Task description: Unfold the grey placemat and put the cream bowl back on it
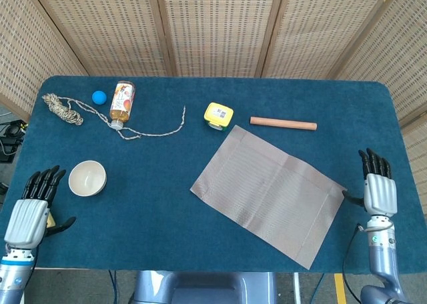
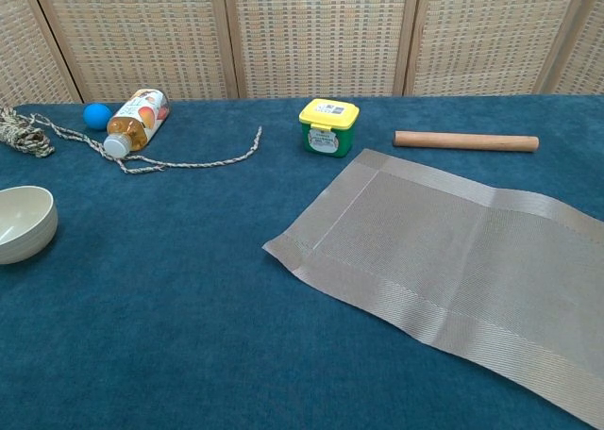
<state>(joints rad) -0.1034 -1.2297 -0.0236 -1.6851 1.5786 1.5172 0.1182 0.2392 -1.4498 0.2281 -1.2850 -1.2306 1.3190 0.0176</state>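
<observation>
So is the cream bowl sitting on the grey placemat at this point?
No, the cream bowl stands on the bare blue tabletop near the left hand, well apart from the unfolded grey placemat.

You won't find any text here that you can actually read. The small yellow-lidded tub (image 2: 328, 127), at the far middle of the table, carries a white label on its lid and another on its front face, with dark marks like a code block, but the print is too small to make out. The bottle (image 2: 135, 120) lying on its side at the far left has an orange and white wrapper with fruit pictures and some lettering, and that lettering is too blurred to tell letters, brand or numbers.
</observation>
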